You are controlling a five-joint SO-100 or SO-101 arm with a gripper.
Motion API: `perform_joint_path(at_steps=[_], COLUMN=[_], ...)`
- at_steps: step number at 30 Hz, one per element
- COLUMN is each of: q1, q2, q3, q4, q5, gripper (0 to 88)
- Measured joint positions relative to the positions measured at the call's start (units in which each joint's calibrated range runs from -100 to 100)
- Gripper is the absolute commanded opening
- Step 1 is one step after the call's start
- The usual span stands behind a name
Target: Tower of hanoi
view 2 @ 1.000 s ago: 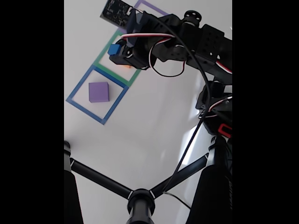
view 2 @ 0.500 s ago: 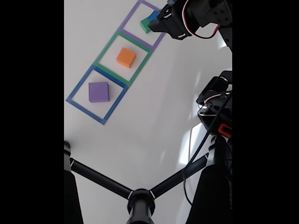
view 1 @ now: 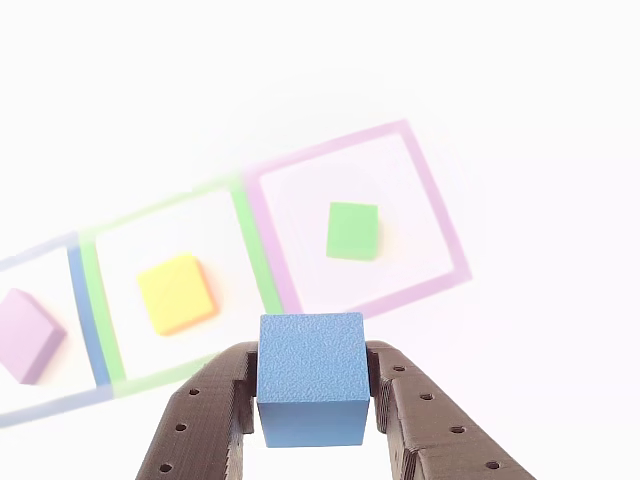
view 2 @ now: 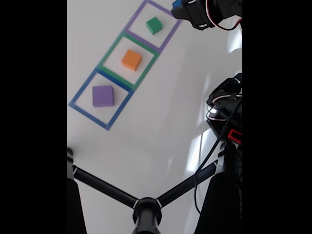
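My gripper [view 1: 312,400] is shut on a blue cube [view 1: 312,378], held above the white table; in the fixed view the gripper [view 2: 181,7] sits at the top edge with the blue cube [view 2: 176,4] at its tip. Three taped squares lie in a row. A green cube [view 1: 353,230] [view 2: 154,25] rests in the purple square [view 1: 440,215] [view 2: 141,12]. An orange cube [view 1: 176,293] [view 2: 131,59] sits in the green square [view 2: 109,53]. A purple cube [view 1: 27,334] [view 2: 103,95] lies in the blue square [view 2: 83,90]. The held cube hangs just beyond the purple square's edge.
A black tripod [view 2: 146,207] spreads its legs across the bottom of the fixed view. The arm's base and cables [view 2: 225,122] stand at the right. Bare white table lies between the squares and the tripod.
The arm has swung from over the green square toward the top right with the blue cube, uncovering the orange cube and then the green cube.
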Motion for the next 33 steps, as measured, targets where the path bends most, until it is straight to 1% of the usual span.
perform_joint_path(at_steps=[4,9,14,21,25,33], q1=[0.9,2.3,3.4,4.6,4.8,4.8], q2=[-2.1,-4.0,-3.2,4.1,9.9,21.9], q3=[9.5,25.2,40.0,56.2,62.6,67.6], q4=[-8.6,-24.3,-42.5,-69.4,-84.0,-105.1], q5=[0.0,-0.6,-0.6,-0.6,-0.6,-0.6], gripper=[2.5,2.5,2.5,2.6,2.6,2.7])
